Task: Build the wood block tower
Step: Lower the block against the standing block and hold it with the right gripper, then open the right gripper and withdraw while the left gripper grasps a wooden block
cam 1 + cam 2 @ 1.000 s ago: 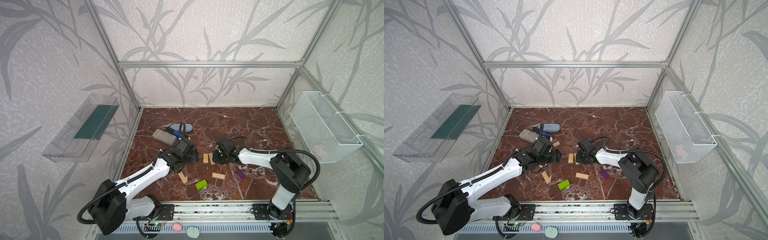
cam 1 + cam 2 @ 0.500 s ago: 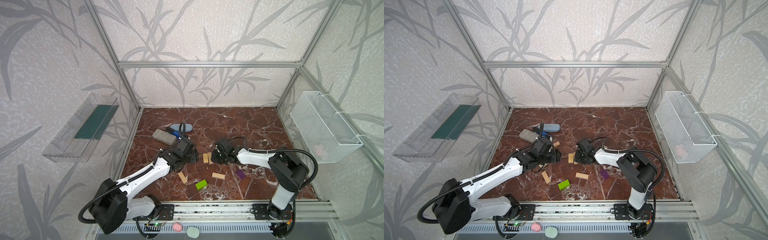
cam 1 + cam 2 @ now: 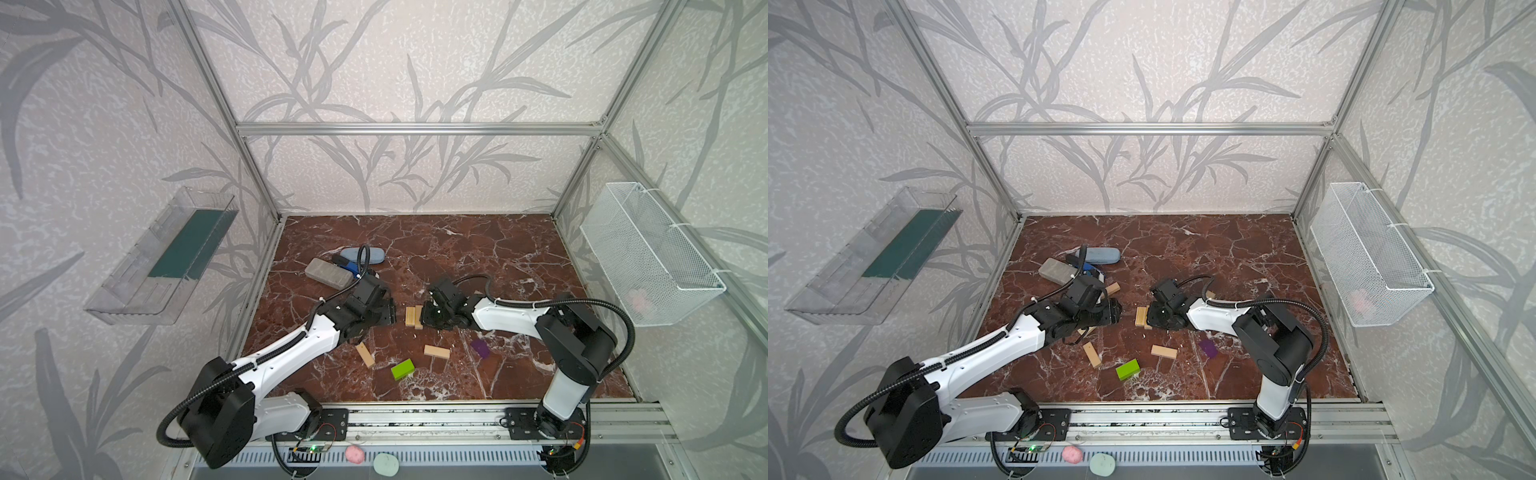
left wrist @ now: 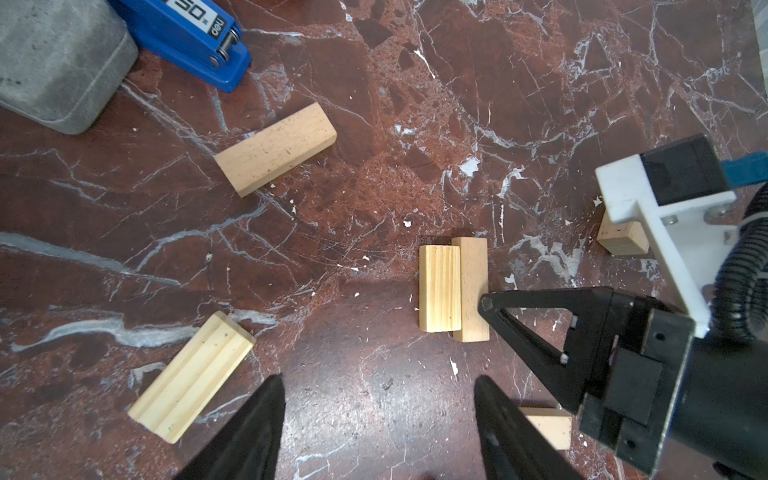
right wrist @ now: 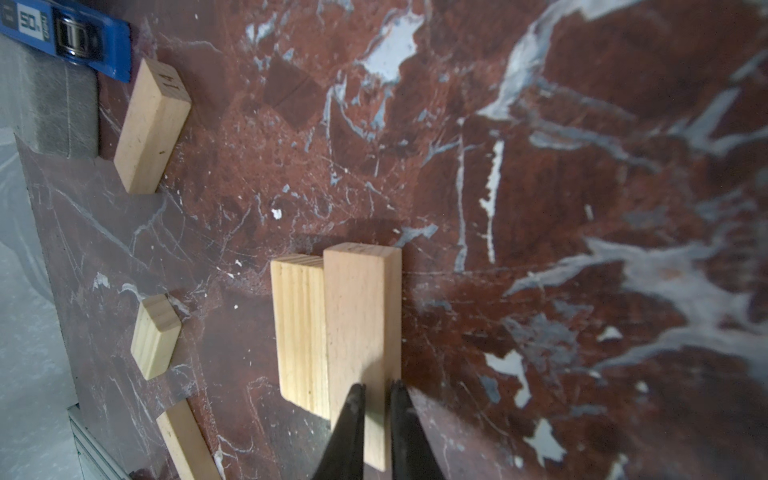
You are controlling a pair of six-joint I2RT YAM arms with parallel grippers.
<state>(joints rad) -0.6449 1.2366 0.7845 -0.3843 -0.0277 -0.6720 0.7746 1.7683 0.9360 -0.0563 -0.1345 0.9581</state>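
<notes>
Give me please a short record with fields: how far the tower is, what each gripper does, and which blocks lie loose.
tower: no stack yet; striped wood block and smooth wood block lie flat, side by side, touching
right gripper: shut, tips at the smooth wood block, holding nothing
left gripper: open, empty, hovering near the pair
loose coloured: green block, purple block
loose pale blocks: several, scattered flat
clutter: blue stapler, grey case
</notes>
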